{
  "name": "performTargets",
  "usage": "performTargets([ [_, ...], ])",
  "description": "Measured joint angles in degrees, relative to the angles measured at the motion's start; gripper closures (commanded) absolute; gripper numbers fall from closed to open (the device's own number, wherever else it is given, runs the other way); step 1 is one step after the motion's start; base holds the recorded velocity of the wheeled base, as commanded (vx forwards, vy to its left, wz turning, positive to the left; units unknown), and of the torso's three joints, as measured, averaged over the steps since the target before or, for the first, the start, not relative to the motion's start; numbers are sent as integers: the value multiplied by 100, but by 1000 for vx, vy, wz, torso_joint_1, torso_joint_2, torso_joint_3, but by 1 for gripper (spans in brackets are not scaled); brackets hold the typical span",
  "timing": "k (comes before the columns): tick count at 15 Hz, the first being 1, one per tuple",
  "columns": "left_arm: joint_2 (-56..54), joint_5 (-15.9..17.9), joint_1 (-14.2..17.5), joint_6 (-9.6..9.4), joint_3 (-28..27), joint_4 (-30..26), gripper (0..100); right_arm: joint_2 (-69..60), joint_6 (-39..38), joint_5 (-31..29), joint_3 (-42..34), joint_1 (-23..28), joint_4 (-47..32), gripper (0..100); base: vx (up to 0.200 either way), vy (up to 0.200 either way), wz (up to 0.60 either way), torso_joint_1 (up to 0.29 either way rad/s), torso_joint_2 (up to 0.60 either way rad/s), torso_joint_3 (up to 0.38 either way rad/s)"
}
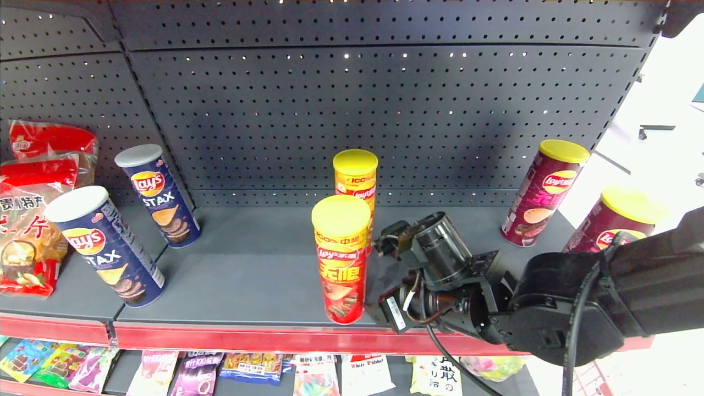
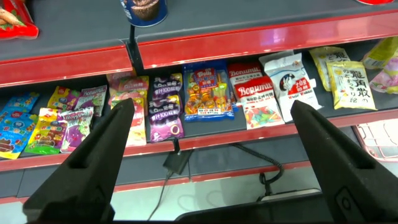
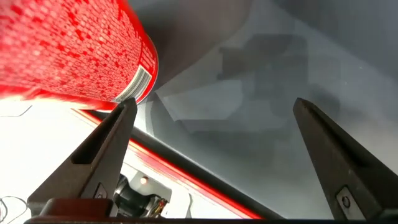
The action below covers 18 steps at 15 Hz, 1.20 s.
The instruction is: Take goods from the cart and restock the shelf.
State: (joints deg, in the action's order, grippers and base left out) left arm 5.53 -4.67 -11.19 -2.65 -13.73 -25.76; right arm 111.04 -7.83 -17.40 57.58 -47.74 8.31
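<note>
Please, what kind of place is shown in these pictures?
Most likely a shop aisle, perhaps a mock one: a metal shelf with a pegboard back, chip cans standing on it, and snack bags laid out on the shelf below.

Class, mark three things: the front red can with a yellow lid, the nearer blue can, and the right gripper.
front red can [image 1: 340,275]: head view, middle of its label.
nearer blue can [image 1: 107,252]: head view, middle of its side.
right gripper [image 3: 214,104]: right wrist view, midway between its fingertips.

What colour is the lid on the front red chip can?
The lid is yellow, clearest in the head view.
</note>
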Motion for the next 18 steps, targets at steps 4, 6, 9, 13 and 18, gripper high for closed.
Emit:
performTargets([
  [4,0,0,0,0,1,1,0,56,-5,-1,72,-35,0,0,0,0,0,0,0,0],
  [6,0,2,-7,0,0,1,0,67,-11,-6,74,-46,2,0,0,0,0,0,0,0],
  [9,0,2,-7,7,1,1,0,-62,-84,-34,-69,-16,-2,0,0,0,0,0,0,0],
  [13,0,35,0,2,1,1,0,-705,-158,-143,-402,2,-13,0,0,0,0,0,0,0],
  [18,16,21,4,27,1,9,0,-2219,-345,-167,-1073,-35,-2,0,0,0,0,0,0,0],
])
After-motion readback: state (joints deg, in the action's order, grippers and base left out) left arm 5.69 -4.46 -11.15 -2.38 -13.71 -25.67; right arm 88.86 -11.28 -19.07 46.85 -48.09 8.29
